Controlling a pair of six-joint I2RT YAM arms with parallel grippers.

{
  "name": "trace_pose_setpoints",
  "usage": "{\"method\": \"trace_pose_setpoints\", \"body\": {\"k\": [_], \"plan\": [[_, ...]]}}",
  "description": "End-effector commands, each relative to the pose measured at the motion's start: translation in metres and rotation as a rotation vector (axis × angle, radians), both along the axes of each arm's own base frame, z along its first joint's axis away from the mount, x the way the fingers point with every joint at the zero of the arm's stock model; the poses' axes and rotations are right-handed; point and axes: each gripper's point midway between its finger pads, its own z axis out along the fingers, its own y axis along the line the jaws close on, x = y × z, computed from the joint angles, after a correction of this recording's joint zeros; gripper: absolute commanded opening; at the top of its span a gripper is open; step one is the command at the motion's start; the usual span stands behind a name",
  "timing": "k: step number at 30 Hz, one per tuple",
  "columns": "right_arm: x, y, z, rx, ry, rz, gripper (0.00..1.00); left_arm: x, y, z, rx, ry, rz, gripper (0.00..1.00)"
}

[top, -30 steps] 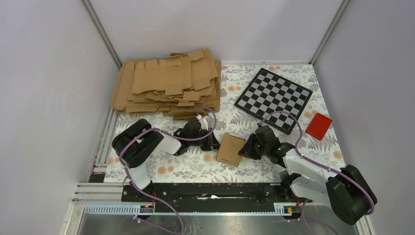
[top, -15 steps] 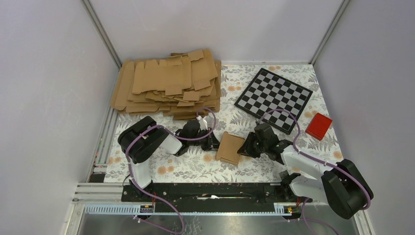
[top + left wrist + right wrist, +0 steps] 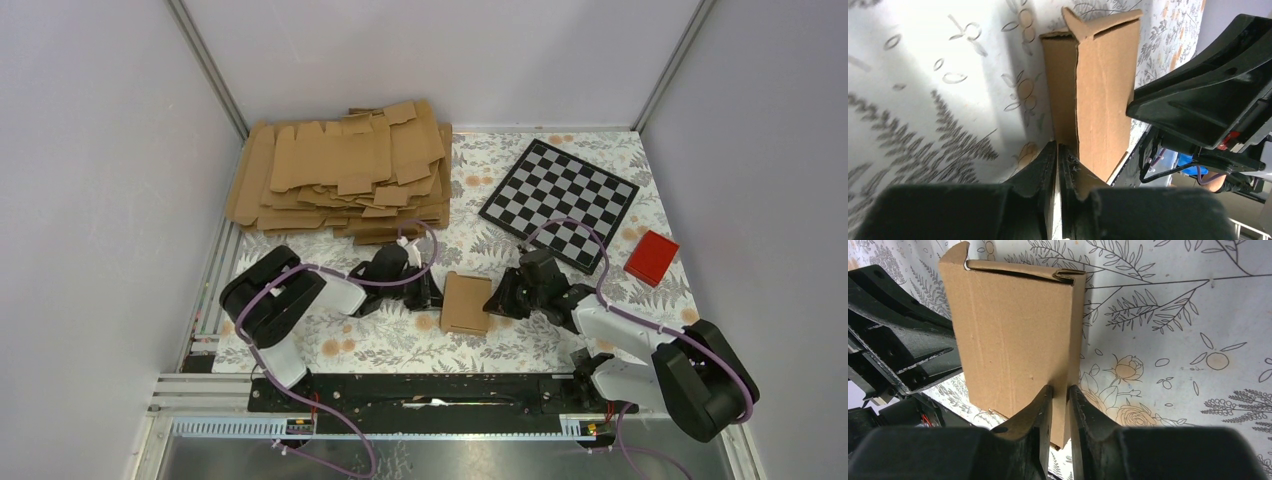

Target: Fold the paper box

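**Pale booth, flowered bench**

Plain lavender-grey walls (image 3: pixel 440 50) close the scene at the back, left and right. They meet at two slanted silver aluminium corner posts (image 3: pixel 205 65). The bench (image 3: pixel 475 165) wears a white covering printed with grey ferns and orange blossoms. A ribbed grey metal rail (image 3: pixel 450 427) runs along its near edge, and a silver metal track (image 3: pixel 205 290) runs down its left side. The light is soft and even, and the shadows are faint.

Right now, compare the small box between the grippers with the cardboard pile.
The paper box is a single folded-up piece; the cardboard pile is many flat blanks. The paper box is pinched by the right gripper; the cardboard pile lies untouched. Both are brown cardboard.
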Motion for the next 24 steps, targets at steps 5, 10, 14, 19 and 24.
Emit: {"method": "trace_pose_setpoints", "body": {"k": [5, 10, 14, 19, 24], "plan": [[0.006, 0.002, 0.005, -0.001, -0.053, 0.050, 0.17, 0.002, 0.030, 0.006, 0.077, -0.086, 0.048, 0.11], [0.007, 0.001, 0.011, 0.031, -0.069, 0.075, 0.16, 0.006, 0.046, 0.008, 0.156, -0.146, 0.076, 0.11], [0.008, 0.003, 0.023, 0.109, -0.109, 0.080, 0.16, 0.008, 0.049, 0.016, 0.160, -0.178, 0.079, 0.11], [0.007, 0.005, 0.030, 0.158, -0.133, 0.094, 0.21, 0.006, 0.053, 0.015, 0.159, -0.182, 0.091, 0.11], [0.012, 0.014, 0.035, 0.203, -0.130, 0.106, 0.22, 0.008, 0.061, 0.021, 0.165, -0.219, 0.131, 0.10]]}}
